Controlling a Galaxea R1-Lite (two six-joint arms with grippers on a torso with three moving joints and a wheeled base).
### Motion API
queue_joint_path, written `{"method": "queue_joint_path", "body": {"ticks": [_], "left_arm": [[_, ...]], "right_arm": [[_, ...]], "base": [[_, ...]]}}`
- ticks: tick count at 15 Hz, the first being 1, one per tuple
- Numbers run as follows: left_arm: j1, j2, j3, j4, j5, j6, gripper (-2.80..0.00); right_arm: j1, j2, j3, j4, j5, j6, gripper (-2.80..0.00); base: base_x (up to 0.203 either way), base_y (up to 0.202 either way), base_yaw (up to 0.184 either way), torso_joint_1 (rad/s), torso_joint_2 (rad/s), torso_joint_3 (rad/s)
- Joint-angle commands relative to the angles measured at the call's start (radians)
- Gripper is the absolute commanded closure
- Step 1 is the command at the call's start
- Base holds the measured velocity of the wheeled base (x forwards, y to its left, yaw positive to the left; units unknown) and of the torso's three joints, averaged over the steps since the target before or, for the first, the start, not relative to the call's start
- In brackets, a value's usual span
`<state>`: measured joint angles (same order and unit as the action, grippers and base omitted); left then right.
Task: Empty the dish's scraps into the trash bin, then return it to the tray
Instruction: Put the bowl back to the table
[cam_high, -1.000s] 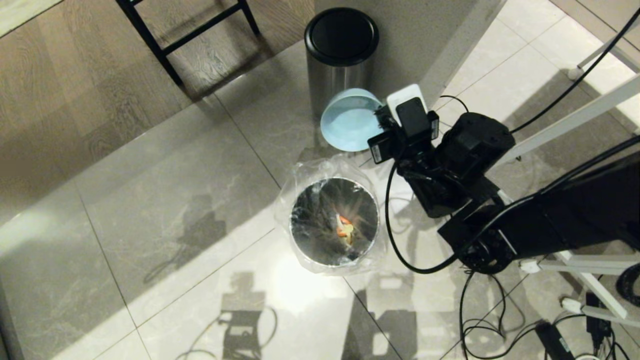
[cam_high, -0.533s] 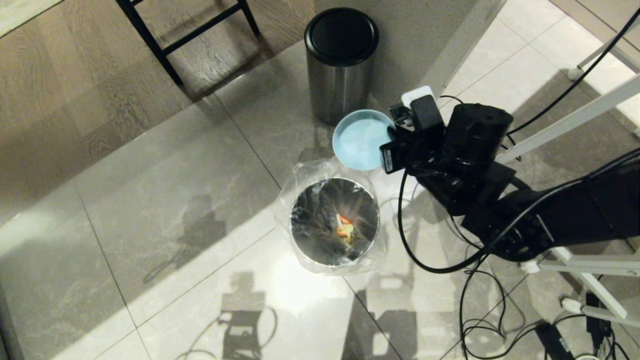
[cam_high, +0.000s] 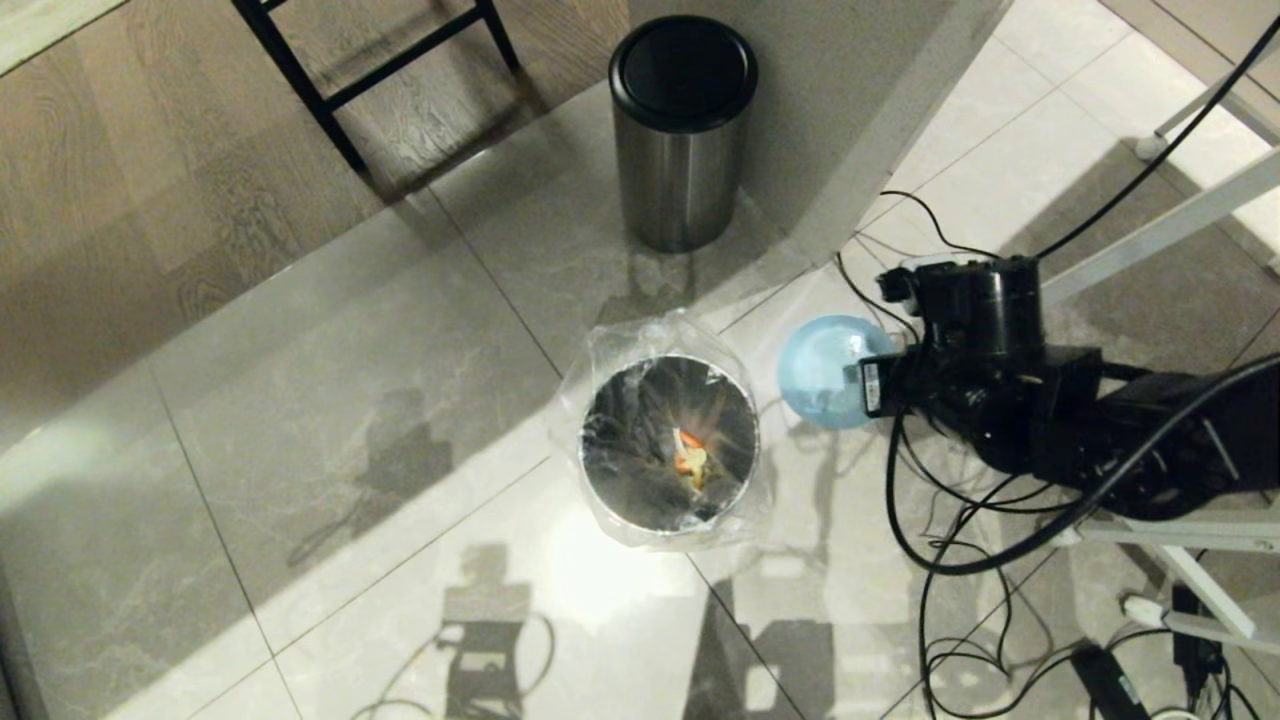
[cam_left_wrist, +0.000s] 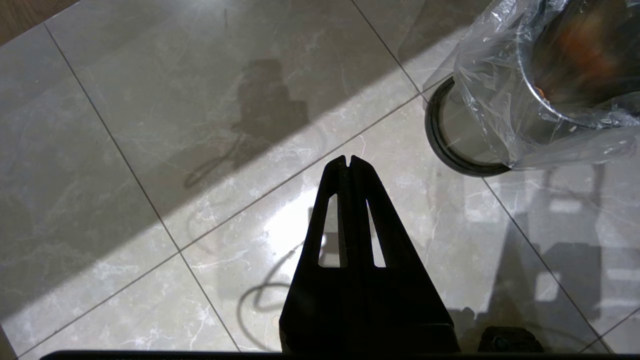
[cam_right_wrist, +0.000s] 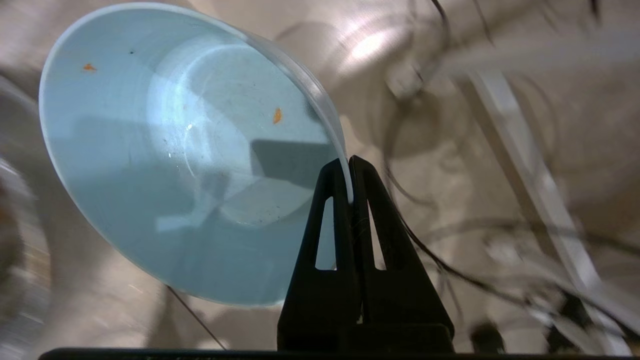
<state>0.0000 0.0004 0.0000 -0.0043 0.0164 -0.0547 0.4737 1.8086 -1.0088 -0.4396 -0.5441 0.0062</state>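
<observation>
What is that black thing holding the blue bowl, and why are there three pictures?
It is a robot's arm. One camera sits on the robot's head, looking down at the tiled floor. The other two sit on its wrists, just behind the fingers. The right gripper pinches the rim of the small glossy pale blue bowl, which is nearly empty, with only tiny orange specks left inside. On the floor stands a small round metal bin lined with a clear plastic bag, with orange and yellow peel scraps at the bottom. Behind it is a steel bin with a black lid. The left gripper is closed, holding nothing, beside the lined bin.
</observation>
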Motion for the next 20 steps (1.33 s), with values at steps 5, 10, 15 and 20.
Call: {"method": "queue_joint_path", "body": {"ticks": [5, 10, 15, 20], "left_arm": [[0.000, 0.001, 0.000, 0.000, 0.000, -0.001, 0.00], [0.000, 0.001, 0.000, 0.000, 0.000, -0.001, 0.00], [0.000, 0.001, 0.000, 0.000, 0.000, -0.001, 0.00], [0.000, 0.001, 0.000, 0.000, 0.000, -0.001, 0.00]], "right_arm": [[-0.099, -0.138, 0.304, -0.111, -0.023, 0.015, 0.00], [-0.152, -0.214, 0.519, -0.109, -0.022, 0.100, 0.00], [-0.169, -0.302, 0.770, -0.115, -0.021, 0.233, 0.00], [-0.186, -0.462, 0.972, -0.120, -0.018, 0.280, 0.00]], "base": [[0.000, 0.000, 0.000, 0.000, 0.00, 0.000], [0.000, 0.000, 0.000, 0.000, 0.00, 0.000], [0.000, 0.000, 0.000, 0.000, 0.00, 0.000], [0.000, 0.000, 0.000, 0.000, 0.00, 0.000]]}}
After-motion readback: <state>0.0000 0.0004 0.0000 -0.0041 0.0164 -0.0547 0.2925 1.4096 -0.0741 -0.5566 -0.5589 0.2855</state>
